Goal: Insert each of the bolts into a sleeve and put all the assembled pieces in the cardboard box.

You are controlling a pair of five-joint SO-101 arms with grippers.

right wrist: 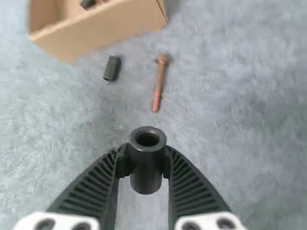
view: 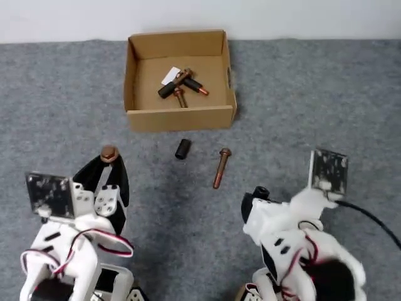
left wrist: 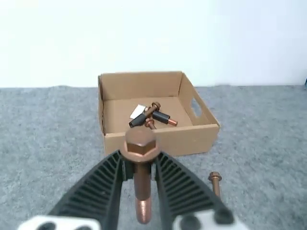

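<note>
My left gripper point(left wrist: 140, 160) is shut on a copper bolt point(left wrist: 140, 189), hex head up; from above that bolt point(view: 109, 153) sits at the gripper's point(view: 109, 164) tip, near left of the cardboard box point(view: 178, 118). Held end-up in my right gripper point(right wrist: 146, 154) is a black sleeve point(right wrist: 146, 163), bore open; in the high view this gripper point(view: 255, 197) is at the near right. Between the arms a loose sleeve point(view: 182, 149) and a loose bolt point(view: 220, 167) lie on the carpet. Sleeved bolts point(view: 180, 85) lie inside the box.
Grey carpet point(view: 313, 106) covers the table, with a white wall behind the box. The loose sleeve point(right wrist: 112, 68) and loose bolt point(right wrist: 158, 82) lie just in front of the box's front wall point(right wrist: 96, 28). A white slip point(view: 170, 78) lies in the box.
</note>
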